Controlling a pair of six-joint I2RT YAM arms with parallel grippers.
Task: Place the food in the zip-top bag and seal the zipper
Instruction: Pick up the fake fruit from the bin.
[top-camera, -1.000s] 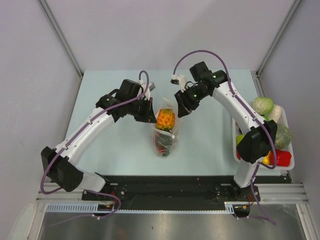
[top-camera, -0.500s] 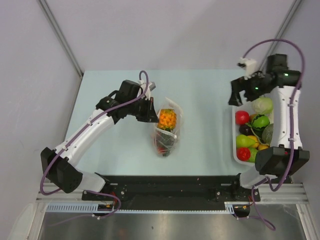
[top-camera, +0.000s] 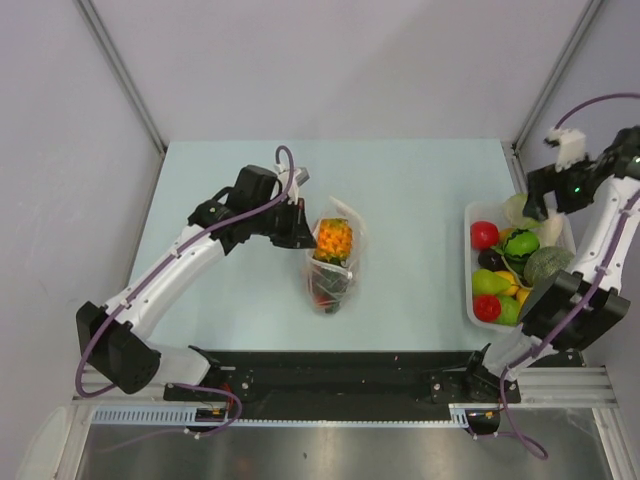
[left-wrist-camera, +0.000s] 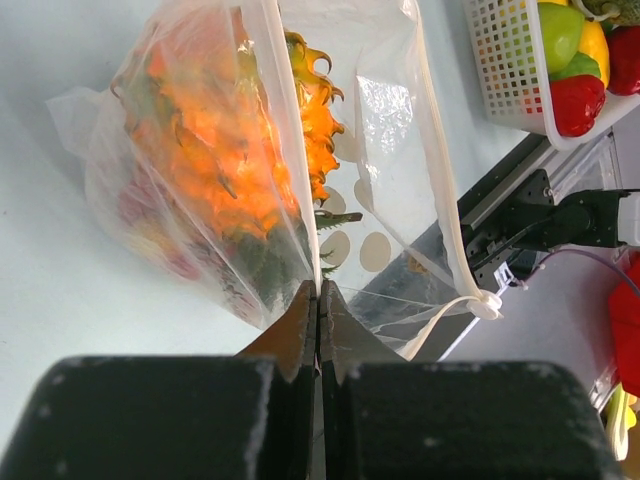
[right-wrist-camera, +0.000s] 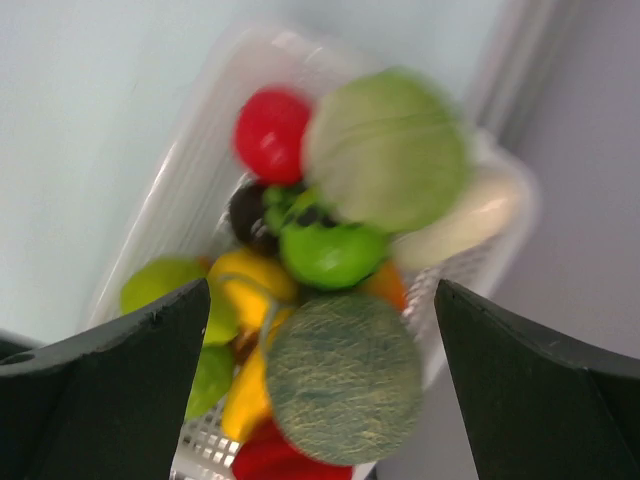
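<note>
Reaching for the next piece while my other arm holds the bag open.

On the counter (top-camera: 420, 180), the white tray (top-camera: 468, 300) sits against the right edge, heaped with food (right-wrist-camera: 330, 255). The zip-top bag (top-camera: 333, 270) lies at the centre, an orange ruffled piece (left-wrist-camera: 215, 150) already inside. My left gripper (left-wrist-camera: 318, 300) is pinched together on the bag's mouth edge, beside the zipper (left-wrist-camera: 440, 210). My right gripper (right-wrist-camera: 320, 300) hangs spread wide above the tray. The green textured ball (right-wrist-camera: 345, 375) below looks too broad, so I should pick something smaller, close gently, and lift the mouth edge higher.
</note>
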